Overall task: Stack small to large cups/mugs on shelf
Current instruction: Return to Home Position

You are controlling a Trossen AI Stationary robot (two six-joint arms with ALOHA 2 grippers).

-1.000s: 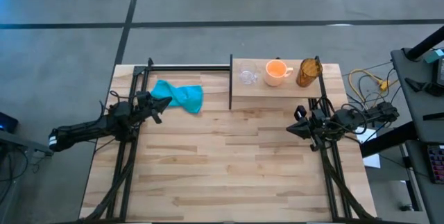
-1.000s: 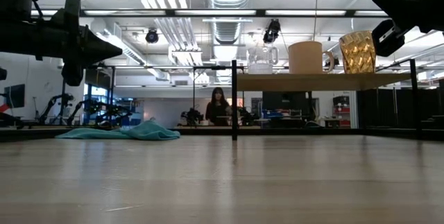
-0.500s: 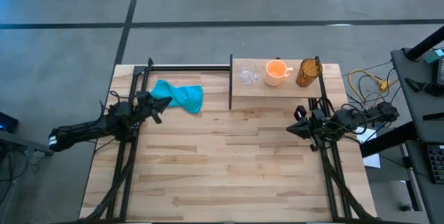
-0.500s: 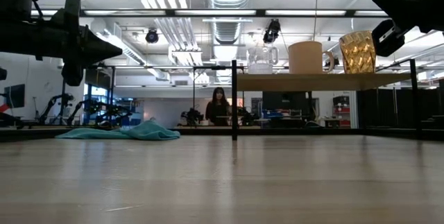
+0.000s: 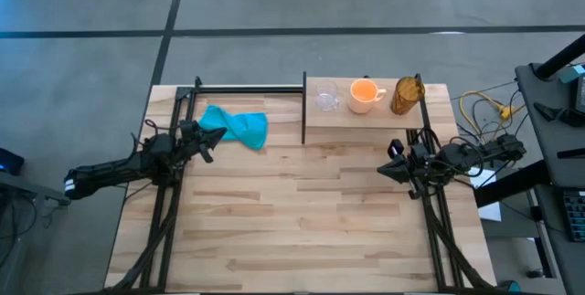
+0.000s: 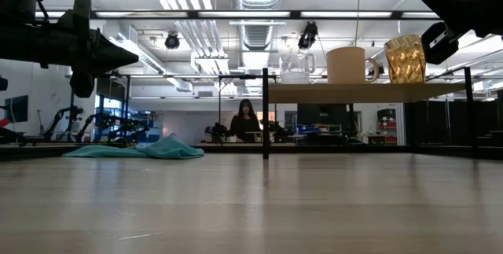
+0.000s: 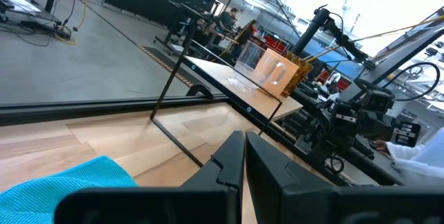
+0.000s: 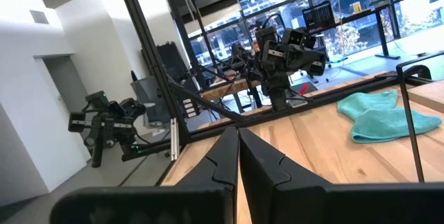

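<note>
The shelf [image 5: 375, 123] stands at the table's far right. On it, from left to right, stand the clear glass cup [image 5: 327, 100], the orange mug [image 5: 365, 95] and the brown cup [image 5: 407, 95], each upright on its base. The low view shows the same row: glass cup [image 6: 296, 67], orange mug [image 6: 348, 65], brown cup [image 6: 405, 58]. My left gripper [image 5: 211, 147] hovers shut near the left edge, beside the teal cloth. My right gripper [image 5: 384, 169] hovers shut just in front of the shelf, below the brown cup's side. Both wrist views show fingers closed together, holding nothing.
A teal cloth [image 5: 236, 125] lies crumpled on the table's far left, next to my left gripper. Black frame posts [image 5: 304, 108] stand at the shelf's left end. Cables [image 5: 484, 108] lie off the table's right edge. A person [image 6: 245, 120] shows far behind the table.
</note>
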